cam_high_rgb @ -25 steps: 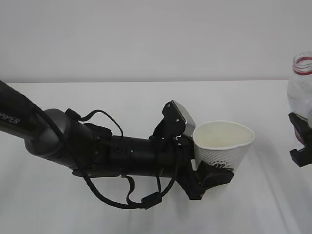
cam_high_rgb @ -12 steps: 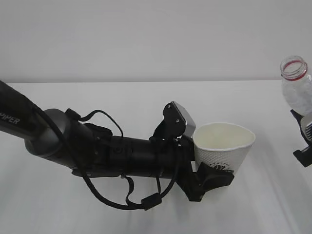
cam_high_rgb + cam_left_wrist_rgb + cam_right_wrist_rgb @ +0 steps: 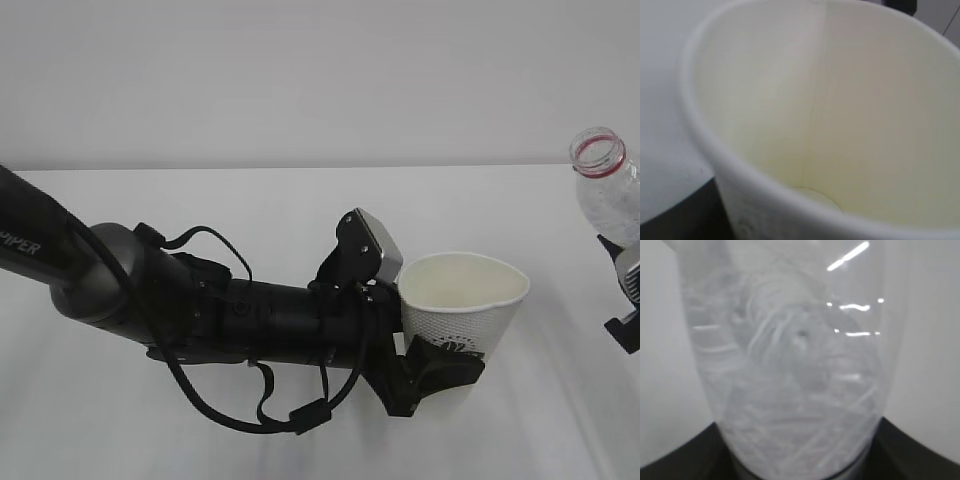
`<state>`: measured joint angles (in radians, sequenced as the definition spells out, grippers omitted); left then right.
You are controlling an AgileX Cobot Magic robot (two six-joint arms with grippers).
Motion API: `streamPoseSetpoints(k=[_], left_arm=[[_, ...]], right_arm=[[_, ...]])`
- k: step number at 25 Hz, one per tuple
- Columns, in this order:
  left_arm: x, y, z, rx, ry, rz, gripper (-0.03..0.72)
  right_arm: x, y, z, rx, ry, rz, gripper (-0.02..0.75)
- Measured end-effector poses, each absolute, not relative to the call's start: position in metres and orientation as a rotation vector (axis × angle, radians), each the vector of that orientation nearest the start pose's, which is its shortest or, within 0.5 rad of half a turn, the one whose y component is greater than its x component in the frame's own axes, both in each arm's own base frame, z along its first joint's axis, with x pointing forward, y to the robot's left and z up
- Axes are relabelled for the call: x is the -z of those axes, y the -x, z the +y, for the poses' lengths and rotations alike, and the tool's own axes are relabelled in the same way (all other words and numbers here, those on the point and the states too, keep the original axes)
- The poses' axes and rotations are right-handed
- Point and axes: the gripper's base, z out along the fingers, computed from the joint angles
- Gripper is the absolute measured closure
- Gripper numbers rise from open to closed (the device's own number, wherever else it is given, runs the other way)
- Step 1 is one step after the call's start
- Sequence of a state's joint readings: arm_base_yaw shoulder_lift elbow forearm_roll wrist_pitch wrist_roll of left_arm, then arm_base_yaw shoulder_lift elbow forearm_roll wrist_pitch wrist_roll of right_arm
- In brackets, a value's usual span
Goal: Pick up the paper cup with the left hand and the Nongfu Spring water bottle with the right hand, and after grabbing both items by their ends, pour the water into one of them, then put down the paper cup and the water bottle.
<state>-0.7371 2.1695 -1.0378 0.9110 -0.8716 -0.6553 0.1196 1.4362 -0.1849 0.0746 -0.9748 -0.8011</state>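
Note:
My left gripper point(image 3: 441, 352) is shut on the paper cup point(image 3: 462, 298), with its black fingers point(image 3: 437, 366) low round the cup's logo. The cup is upright just above the table. Seen from the left wrist, the cup point(image 3: 840, 100) fills the frame and its inside looks dry. At the far right edge, my right gripper point(image 3: 626, 300) is shut on the lower part of the Nongfu Spring water bottle point(image 3: 608, 195). The bottle is uncapped, with a red neck ring, and its mouth leans left toward the cup. The clear bottle point(image 3: 795, 365) fills the right wrist view between dark fingers point(image 3: 675, 460). I cannot make out any water level.
A white table point(image 3: 300, 210) runs back to a plain pale wall. The thick black left arm point(image 3: 150, 300), with its loose cables, lies across the left half of the table. Only a small part of the right arm shows at the frame's edge.
The bottle has come in from the right edge and tipped its mouth leftward and a little lower. The cup has shifted slightly right.

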Motion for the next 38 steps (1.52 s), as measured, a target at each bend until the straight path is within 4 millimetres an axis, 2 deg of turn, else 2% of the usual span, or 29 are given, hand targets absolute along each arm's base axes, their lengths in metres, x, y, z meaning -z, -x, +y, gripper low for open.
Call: streamPoseSetpoints(k=[10, 24, 32, 38], left_arm=[[-0.099, -0.261, -0.311, 1.087, -1.172, 1.696, 0.177], [-0.097, -0.244, -0.324, 1.094, -1.231, 1.695, 0.177], [-0.111, -0.257, -0.336, 1.061, -1.222, 1.643, 0.177], [-0.111, -0.259, -0.336, 1.047, -1.223, 1.65, 0.177]], right_arm=[[-0.175, -0.207, 0.019, 0.518, 0.679, 1.576, 0.316], [-0.176, -0.208, 0.02, 0.643, 0.814, 1.517, 0.316], [-0.176, -0.208, 0.02, 0.71, 0.885, 1.487, 0.316], [-0.176, -0.208, 0.019, 0.749, 0.925, 1.47, 0.316]])
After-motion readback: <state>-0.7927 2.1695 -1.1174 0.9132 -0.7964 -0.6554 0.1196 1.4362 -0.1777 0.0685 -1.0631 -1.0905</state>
